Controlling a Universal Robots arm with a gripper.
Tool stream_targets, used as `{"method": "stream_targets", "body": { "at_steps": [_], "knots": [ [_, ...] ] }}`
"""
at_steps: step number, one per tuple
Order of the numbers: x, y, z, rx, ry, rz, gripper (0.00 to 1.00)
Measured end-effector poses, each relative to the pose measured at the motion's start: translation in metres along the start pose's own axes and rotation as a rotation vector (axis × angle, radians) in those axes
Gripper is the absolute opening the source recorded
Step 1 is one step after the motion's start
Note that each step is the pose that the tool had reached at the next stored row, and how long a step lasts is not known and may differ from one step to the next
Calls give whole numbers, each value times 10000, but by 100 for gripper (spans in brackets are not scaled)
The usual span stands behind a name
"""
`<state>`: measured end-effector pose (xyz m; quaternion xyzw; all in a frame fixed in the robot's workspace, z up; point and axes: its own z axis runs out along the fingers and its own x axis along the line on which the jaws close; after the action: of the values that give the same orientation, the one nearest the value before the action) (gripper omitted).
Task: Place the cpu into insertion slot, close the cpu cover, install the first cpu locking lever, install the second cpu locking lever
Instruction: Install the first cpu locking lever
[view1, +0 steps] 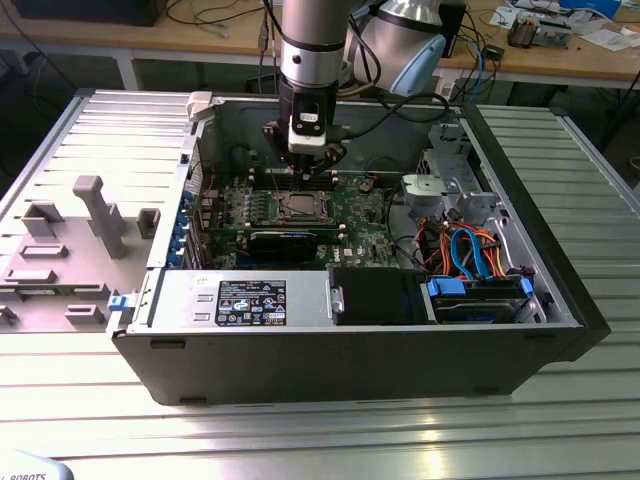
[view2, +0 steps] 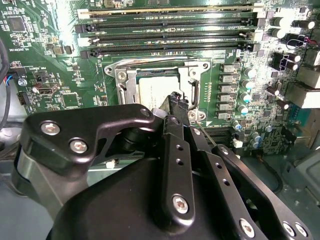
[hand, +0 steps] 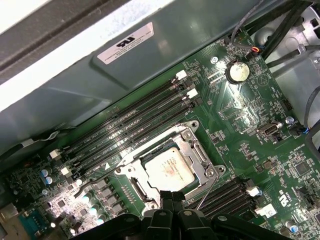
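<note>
The cpu (hand: 169, 168) (view2: 152, 90), with its silver-grey top, sits in the insertion slot (view1: 299, 207) on the green board. The cpu cover (hand: 196, 150) (view2: 124, 82) lies down flat around it as a silvery frame. My gripper (hand: 172, 198) (view2: 175, 100) (view1: 303, 172) hangs just above one edge of the socket, its black fingers shut together with nothing seen between them. A thin wire locking lever (hand: 207, 192) (view2: 206, 132) slants up from the socket corner right beside the fingertips. Another wire lever (hand: 97, 179) runs along the opposite side of the socket.
Long black memory slots (hand: 130, 122) (view2: 170, 35) flank the socket. The open computer case (view1: 560, 260) walls surround the board, with a power supply (view1: 250, 300) and cabled drives (view1: 480, 260) toward the front. A grey fixture (view1: 95, 215) stands at the exterior view's left.
</note>
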<state>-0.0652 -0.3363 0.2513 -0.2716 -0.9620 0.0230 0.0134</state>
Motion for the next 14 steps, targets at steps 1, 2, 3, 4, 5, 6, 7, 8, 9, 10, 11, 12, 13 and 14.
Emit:
{"method": "stream_targets", "body": {
  "at_steps": [1, 2, 3, 4, 5, 6, 7, 8, 9, 10, 11, 12, 13, 14],
  "knots": [
    [0, 0, 0, 0, -1, -9, 11],
    [0, 0, 0, 0, -1, -20, 11],
    [0, 0, 0, 0, -2, -29, 11],
    [0, 0, 0, 0, -2, -35, 11],
    [0, 0, 0, 0, -2, -39, 11],
    [0, 0, 0, 0, -3, -46, 11],
    [0, 0, 0, 1, -3, -50, 11],
    [0, 0, 0, 0, -3, -55, 11],
    [0, 0, 0, 1, -3, -59, 11],
    [0, 0, 0, 1, -3, -67, 11],
    [0, 0, 0, 0, -4, -74, 11],
    [0, 0, 0, 1, -5, -81, 11],
    [0, 0, 0, 1, -4, -86, 11],
    [0, 0, 0, 1, -5, -94, 11]
  ]
}}
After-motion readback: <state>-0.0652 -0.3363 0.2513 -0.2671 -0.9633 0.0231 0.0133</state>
